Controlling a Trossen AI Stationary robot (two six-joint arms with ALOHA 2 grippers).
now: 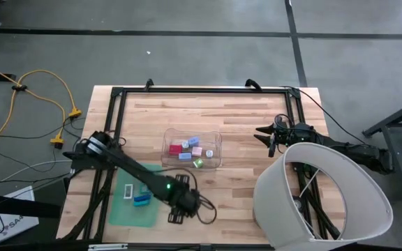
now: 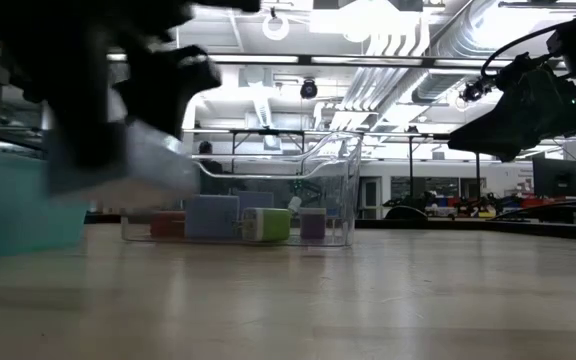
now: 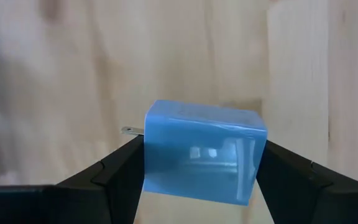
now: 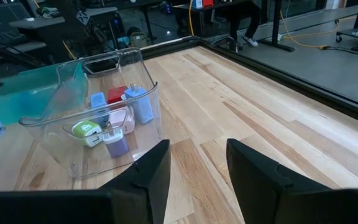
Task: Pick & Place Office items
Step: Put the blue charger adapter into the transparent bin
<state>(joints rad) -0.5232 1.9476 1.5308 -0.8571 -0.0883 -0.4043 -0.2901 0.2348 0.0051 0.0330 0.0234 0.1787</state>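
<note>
My left gripper (image 3: 201, 163) is shut on a small blue blocky piece (image 3: 201, 152) with a metal prong on one side. In the high view it (image 1: 180, 206) is near the table's front edge, just right of the green mat (image 1: 121, 213). A white-and-teal piece (image 1: 128, 192) and a blue piece (image 1: 142, 200) lie on the mat. The clear bin (image 1: 215, 155) stands mid-table and holds several pieces: red (image 1: 175, 148), blue (image 1: 192, 141), pink (image 1: 197, 150), green (image 1: 198, 163). My right gripper (image 4: 197, 168) is open, raised right of the bin (image 4: 73, 168). My left gripper pinches the blue piece by two opposite side faces (image 3: 151, 168), one finger (image 3: 114, 177) on each. The prong (image 3: 129, 130) sticks out past one finger. In the low view the piece (image 2: 128, 165) sits clear above the tabletop.
A large white cylindrical shade (image 1: 319, 199) covers the table's front right corner in the high view. A black frame (image 1: 201, 90) runs round the table's edges. Bare wood lies between the bin and the front edge. Yellow cables (image 1: 40, 90) are on the floor to the left.
</note>
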